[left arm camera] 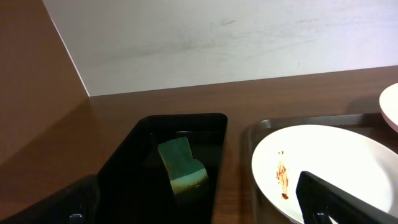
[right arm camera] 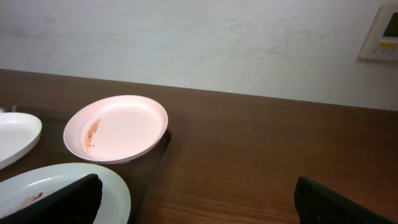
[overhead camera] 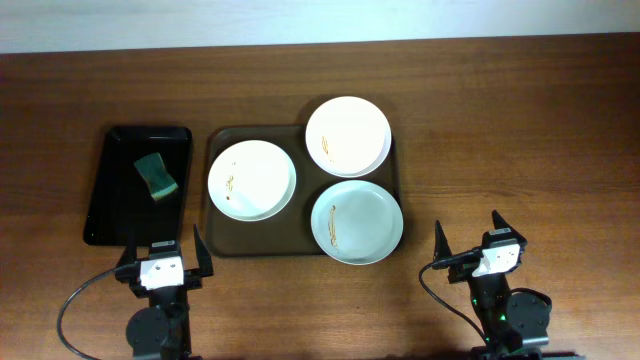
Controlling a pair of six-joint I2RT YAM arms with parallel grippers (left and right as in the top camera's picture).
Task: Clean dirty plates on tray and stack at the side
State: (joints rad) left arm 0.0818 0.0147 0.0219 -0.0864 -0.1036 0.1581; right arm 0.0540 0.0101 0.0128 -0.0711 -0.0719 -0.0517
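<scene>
The dark brown tray [overhead camera: 222, 140] holds three smeared plates: a white one at its left [overhead camera: 252, 180], a white one at the back right [overhead camera: 348, 136], and a pale blue-green one at the front right [overhead camera: 356, 222]. My left gripper [overhead camera: 163, 250] is open and empty at the table's front, below the black tray. My right gripper [overhead camera: 468, 240] is open and empty at the front right, right of the blue-green plate. In the left wrist view the left white plate [left arm camera: 329, 165] shows a brown smear. In the right wrist view the back white plate [right arm camera: 117, 127] and the blue-green plate [right arm camera: 68, 186] show.
A narrow glossy black tray [overhead camera: 120, 215] lies left of the brown tray with a green sponge [overhead camera: 156, 175] in it; the sponge also shows in the left wrist view [left arm camera: 181, 165]. A white wall runs along the table's far edge.
</scene>
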